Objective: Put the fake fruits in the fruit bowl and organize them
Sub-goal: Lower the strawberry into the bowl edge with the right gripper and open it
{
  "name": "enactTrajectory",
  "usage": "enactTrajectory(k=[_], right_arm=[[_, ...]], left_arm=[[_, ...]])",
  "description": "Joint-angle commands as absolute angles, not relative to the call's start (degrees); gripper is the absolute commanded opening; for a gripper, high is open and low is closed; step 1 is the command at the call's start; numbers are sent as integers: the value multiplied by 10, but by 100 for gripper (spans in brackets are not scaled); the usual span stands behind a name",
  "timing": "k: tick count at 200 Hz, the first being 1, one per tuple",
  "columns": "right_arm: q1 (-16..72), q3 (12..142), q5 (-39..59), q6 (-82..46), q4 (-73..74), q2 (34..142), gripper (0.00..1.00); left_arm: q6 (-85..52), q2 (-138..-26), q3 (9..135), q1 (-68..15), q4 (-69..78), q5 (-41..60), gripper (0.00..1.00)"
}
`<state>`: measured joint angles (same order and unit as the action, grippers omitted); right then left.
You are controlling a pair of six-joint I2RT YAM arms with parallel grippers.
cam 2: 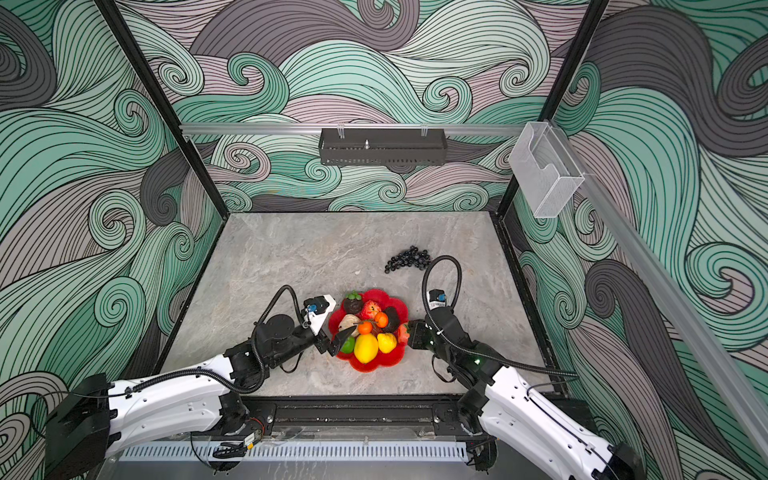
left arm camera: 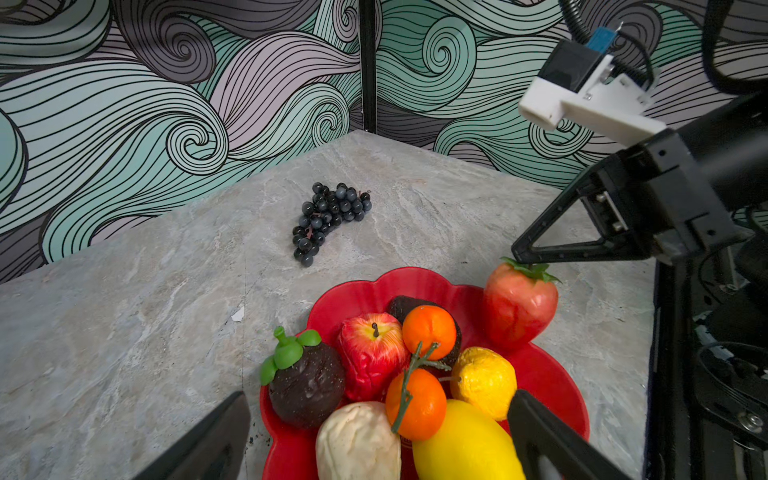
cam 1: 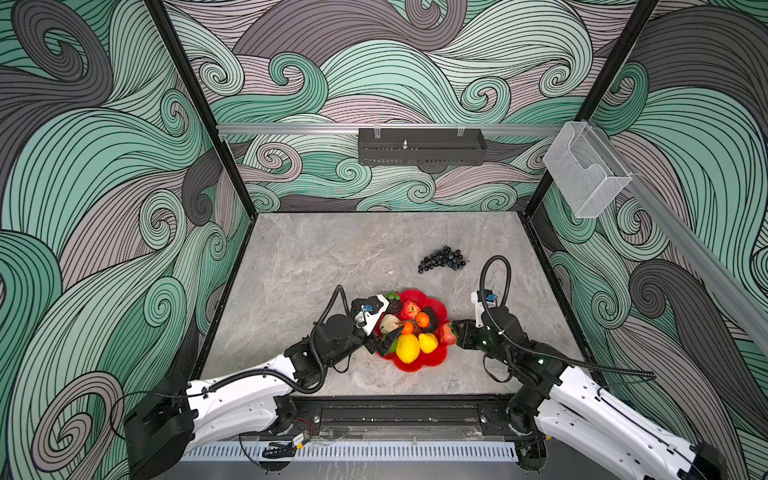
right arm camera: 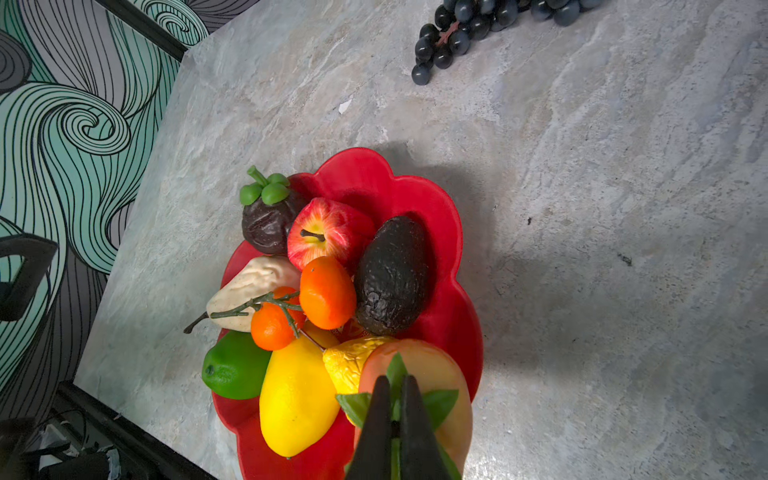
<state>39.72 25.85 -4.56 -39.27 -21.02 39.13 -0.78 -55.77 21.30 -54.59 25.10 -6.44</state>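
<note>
Fruit bowl sits between both hands: left hand gapes open over its edge, right hand pinches the strawberry (by its leaves) at the rim.

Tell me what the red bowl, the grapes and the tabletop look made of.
Red bowl: probably glazed ceramic or hard plastic, glossy with soft highlights. Grapes: likely plastic, uniform shiny beads on a reddish stem. Tabletop: stone-look, matte grey veining; possibly laminate.
</note>
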Motion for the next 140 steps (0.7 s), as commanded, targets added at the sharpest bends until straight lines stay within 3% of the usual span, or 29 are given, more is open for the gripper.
enactTrajectory(k=[1,140], right_arm=[[393,248,-58,-400,-186,386,1],[395,203,-59,-441,-131,425,0]], left_arm=[[-18,-556,210,-541,272,-69,99],[-27,-555,207,-536,275,-78,99]])
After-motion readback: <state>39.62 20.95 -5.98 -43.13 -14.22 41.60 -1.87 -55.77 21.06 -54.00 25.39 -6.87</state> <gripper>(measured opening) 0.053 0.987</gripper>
